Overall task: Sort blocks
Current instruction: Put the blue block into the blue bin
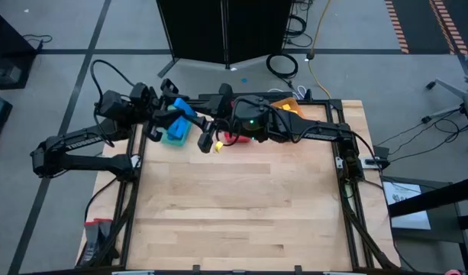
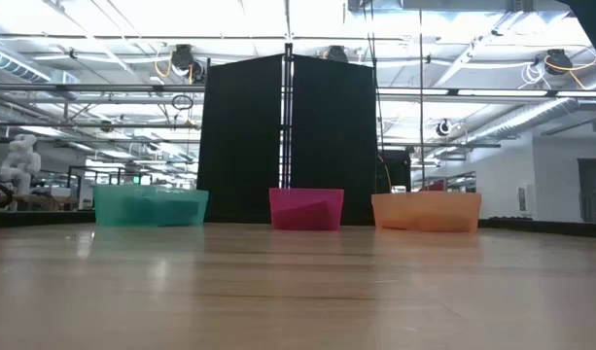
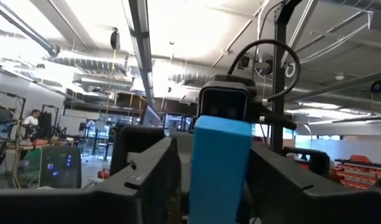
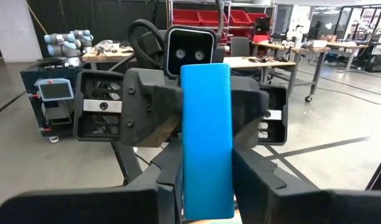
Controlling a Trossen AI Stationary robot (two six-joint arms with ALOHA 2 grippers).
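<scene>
1. Right tool [image 4: 206, 186] is clamped on a blue block [image 4: 206, 124], gripping it at one end so the rest of the bar sticks out towards the other arm. Looks like a solid pinch from both sides.
2. Left tool [image 3: 218, 180] is nose to nose with it, and the same blue block sits inside it. Honestly can't tell whether it's actually squeezing yet or just sitting around the bar, so I'm not calling it.
3. All of this is up in the air at the far edge of the worktop [image 1: 241, 206], over the left end of the row of bins. From overhead the block hangs roughly above the teal bin [image 2: 150, 206], with the red bin [image 2: 305, 209] in the middle and the orange bin [image 2: 426, 211] off at the other end.
4. My read on the step: this is a mid-air handover, the right arm passing the blue block to the left arm so it can go in a bin on that side. Guessing teal is the target since it's right underneath, but that's a guess.
5. What the next move needs, imo: the left tool has to be firmly on the bar before the right one lets go, otherwise it just falls wherever. Then the right arm backs straight out so it doesn't knock the block sideways.
6. No other blocks are showing on the worktop, and what's inside the bins is partly hidden, so how far along the sort is I can't say.
</scene>
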